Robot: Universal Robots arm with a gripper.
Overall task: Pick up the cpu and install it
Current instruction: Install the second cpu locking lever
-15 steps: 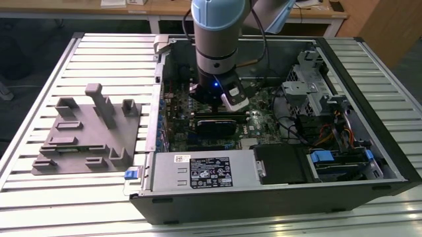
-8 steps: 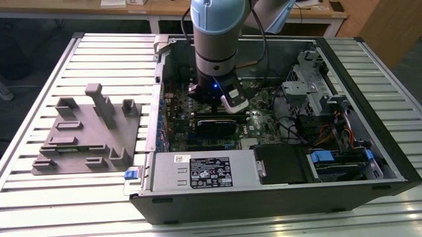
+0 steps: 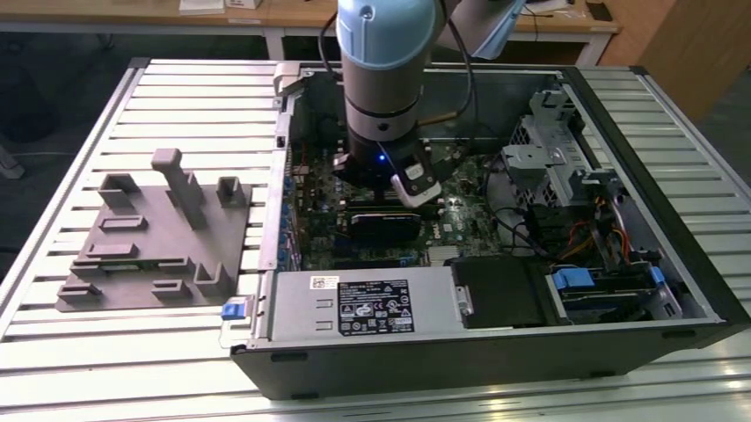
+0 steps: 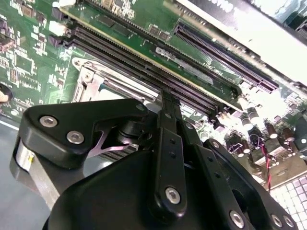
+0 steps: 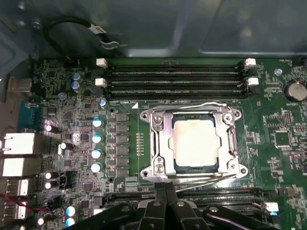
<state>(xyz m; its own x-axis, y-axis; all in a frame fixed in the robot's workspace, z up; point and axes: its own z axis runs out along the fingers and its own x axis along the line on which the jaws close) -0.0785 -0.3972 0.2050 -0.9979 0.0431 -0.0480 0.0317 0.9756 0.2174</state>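
Note:
The cpu (image 5: 196, 139), a small square chip with a pale silvery top, lies flat inside the metal-framed socket (image 5: 158, 148) on the green motherboard in the first wrist view. My gripper (image 5: 164, 191) hovers just off the socket's edge, its two black fingers (image 5: 158, 199) pressed together with nothing between them. In the second wrist view the gripper (image 4: 165, 103) stands over the socket frame (image 4: 91, 79) beside the memory slots. The exterior view has the gripper (image 3: 405, 198) low inside the open computer case, over the board's middle.
A grey plastic fixture (image 3: 158, 233) with upright posts sits on the slatted table at the exterior view's left. Inside the case (image 3: 294, 132) are a power supply (image 3: 352, 303), drive cage (image 3: 564, 167) and cables. Memory slots (image 5: 172, 79) run beside the socket.

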